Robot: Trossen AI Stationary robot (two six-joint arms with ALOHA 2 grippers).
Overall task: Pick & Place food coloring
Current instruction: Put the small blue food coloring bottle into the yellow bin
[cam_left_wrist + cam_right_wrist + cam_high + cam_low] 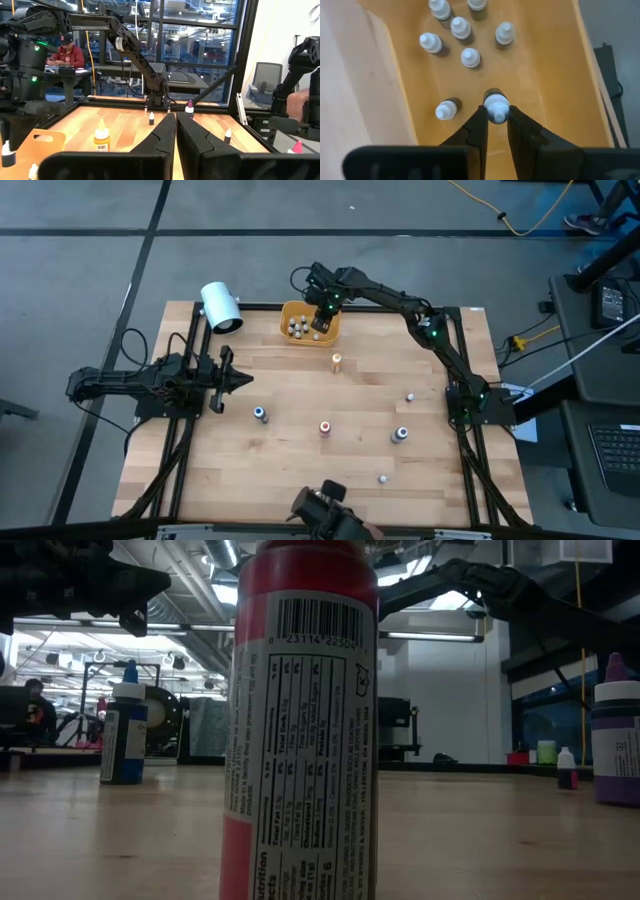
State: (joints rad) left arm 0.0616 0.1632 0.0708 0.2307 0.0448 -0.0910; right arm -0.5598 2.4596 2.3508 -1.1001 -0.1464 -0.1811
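Pinching a white-capped bottle (495, 107) between its fingertips, the right claw (496, 116) hangs over the yellow-orange bin (296, 311) at the worktop's (300, 460) far edge. Beneath it, more white-capped food coloring bottles (461, 27) stand upright inside the bin, one (446, 110) just beside the pinched bottle. Out on the open worktop, an orange bottle (337, 361) stands near the bin, while a red-capped bottle (325, 427) and a blue-capped bottle (260, 414) stand nearer the middle, with others scattered toward the right edge. The left claw (243, 381) waits at the left edge, fingers pressed together. A white cylinder (220, 307) lies at the far left corner.
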